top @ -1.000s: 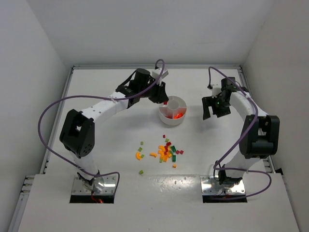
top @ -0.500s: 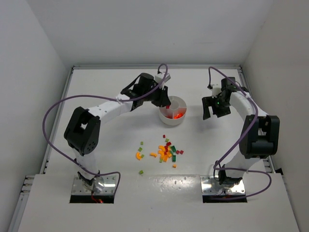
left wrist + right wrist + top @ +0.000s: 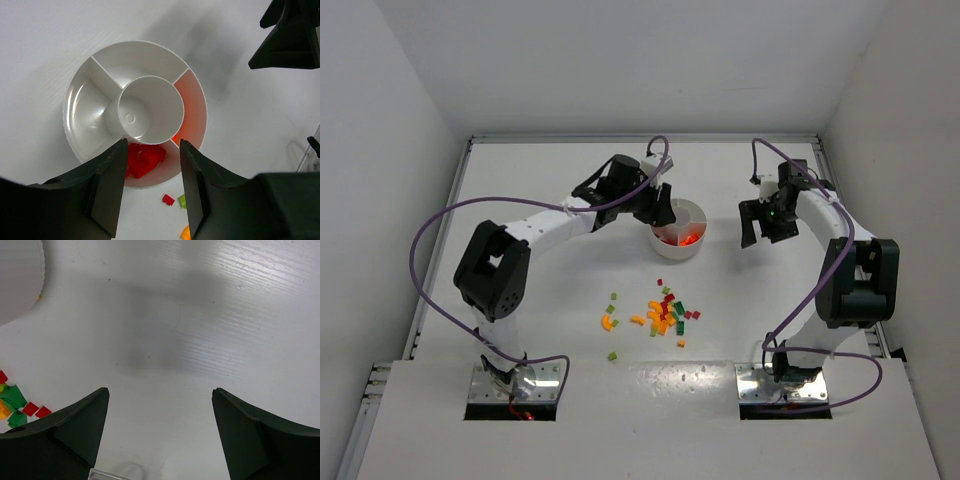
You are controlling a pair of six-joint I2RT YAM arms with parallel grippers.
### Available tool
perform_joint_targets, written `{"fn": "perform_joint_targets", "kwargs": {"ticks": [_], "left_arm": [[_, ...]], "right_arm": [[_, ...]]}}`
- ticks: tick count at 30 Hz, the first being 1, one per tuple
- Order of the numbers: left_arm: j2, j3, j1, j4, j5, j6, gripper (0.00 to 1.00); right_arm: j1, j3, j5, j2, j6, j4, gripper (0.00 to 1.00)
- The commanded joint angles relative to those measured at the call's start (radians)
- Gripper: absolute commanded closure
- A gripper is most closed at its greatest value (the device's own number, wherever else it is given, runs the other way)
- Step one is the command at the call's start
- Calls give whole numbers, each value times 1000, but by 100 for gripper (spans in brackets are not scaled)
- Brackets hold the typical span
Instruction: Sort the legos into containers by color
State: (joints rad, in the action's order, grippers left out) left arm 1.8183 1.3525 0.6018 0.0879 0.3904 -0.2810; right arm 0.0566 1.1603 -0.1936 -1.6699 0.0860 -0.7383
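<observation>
Dish (image 3: 682,250): your left gripper (image 3: 663,211) hangs right above it, fingers parted, with red bricks (image 3: 145,159) showing in the wedge below; the way in from above is blocked.
Right gripper (image 3: 758,228): fingers spread wide, near the dish on its right, a strip of bare table (image 3: 720,268) between.
Brick pile (image 3: 665,312): mid-table, on the near side of the dish, strays (image 3: 609,321) to its left; you can pass on either side.
Beyond the dish: free table.
Left wall (image 3: 390,180), right wall (image 3: 910,180): close beside the arms.

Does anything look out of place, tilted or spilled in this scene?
Nothing stands out. The dish stands upright, with red bricks in one compartment and orange ones in another. The other legos lie loose on the table, unsorted, a few apart on the left.
</observation>
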Motion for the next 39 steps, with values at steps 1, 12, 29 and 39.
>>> {"fn": "perform_joint_targets", "kwargs": {"ticks": [1, 12, 29, 39], "left_arm": [[-4, -1, 12, -33, -14, -9, 49], [-123, 234, 21, 412, -70, 526, 0], [-140, -38, 299, 477, 30, 1034, 36], [51, 8, 305, 381, 301, 1171, 51]], "right_arm": [[3, 12, 2, 39, -8, 8, 17], [3, -7, 20, 61, 1, 8, 17], [3, -25, 39, 61, 11, 27, 17], [3, 44, 39, -8, 11, 17, 17]]}}
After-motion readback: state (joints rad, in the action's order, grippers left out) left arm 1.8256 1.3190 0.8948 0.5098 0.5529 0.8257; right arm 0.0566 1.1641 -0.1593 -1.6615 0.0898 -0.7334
